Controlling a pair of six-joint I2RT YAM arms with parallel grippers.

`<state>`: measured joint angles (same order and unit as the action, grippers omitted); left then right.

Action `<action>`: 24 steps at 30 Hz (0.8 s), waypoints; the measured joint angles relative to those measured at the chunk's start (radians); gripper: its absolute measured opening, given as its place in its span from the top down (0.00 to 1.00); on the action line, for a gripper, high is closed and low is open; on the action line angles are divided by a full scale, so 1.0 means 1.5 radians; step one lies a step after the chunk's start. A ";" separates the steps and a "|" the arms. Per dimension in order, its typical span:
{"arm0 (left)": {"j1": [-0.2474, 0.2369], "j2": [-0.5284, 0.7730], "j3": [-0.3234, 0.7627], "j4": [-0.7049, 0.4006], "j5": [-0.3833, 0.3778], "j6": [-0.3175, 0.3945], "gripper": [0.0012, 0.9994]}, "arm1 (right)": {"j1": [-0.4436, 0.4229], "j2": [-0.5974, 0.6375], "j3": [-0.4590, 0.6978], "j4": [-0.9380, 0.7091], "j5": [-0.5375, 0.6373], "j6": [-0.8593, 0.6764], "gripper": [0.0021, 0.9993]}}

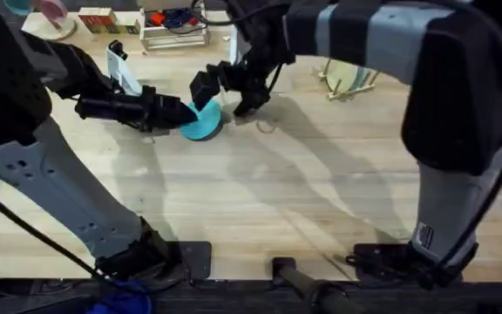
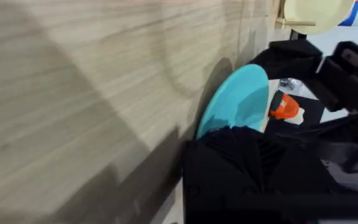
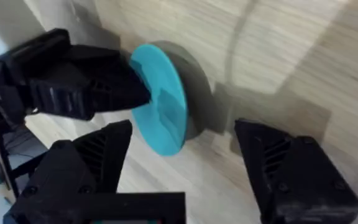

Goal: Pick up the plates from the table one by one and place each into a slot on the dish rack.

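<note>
turquoise plate (image 3: 161, 96) tilted on edge, pinched by left gripper (image 1: 181, 112)

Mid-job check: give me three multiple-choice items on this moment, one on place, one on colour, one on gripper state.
1. Where is the small wooden peg dish rack?
A. far right part of the table
B. near left corner
C. between the arm bases

2. What colour is the round flat plastic plate held by the left gripper?
A. pink
B. turquoise-blue
C. cream

3. How is the right gripper?
A. shut on the plate
B. shut on nothing
C. open

Answers:
1 A: the overhead view shows it far across the light-wood table, on the right.
2 B: it reads solid turquoise-blue in every view.
3 C: the right wrist view shows its fingers spread apart on either side of the plate, while the left gripper clamps the rim.
</note>
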<state>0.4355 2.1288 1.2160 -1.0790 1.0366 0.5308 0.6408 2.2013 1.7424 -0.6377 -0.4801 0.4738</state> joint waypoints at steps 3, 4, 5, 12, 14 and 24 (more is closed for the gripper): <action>0.000 0.000 0.000 0.000 0.000 0.000 0.96 | 0.004 0.006 0.001 0.013 0.000 0.020 0.00; 0.000 0.000 0.000 0.000 0.000 0.000 0.96 | 0.006 0.008 0.002 0.020 0.000 0.026 0.00; 0.000 0.000 0.000 0.000 0.000 0.000 0.96 | 0.008 0.009 0.002 0.021 0.001 0.032 0.00; 0.000 0.000 0.000 0.000 0.000 0.000 0.96 | 0.020 0.012 0.002 0.043 0.001 0.055 0.00; 0.000 0.000 0.000 0.000 0.000 0.000 0.96 | 0.022 0.012 0.002 0.045 0.001 0.056 0.00; 0.000 0.000 0.000 0.000 0.000 0.000 0.96 | 0.027 0.013 0.002 0.048 0.001 0.072 0.01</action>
<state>0.4355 2.1288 1.2160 -1.0786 1.0365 0.5304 0.6819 2.2208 1.7458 -0.5652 -0.4789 0.5812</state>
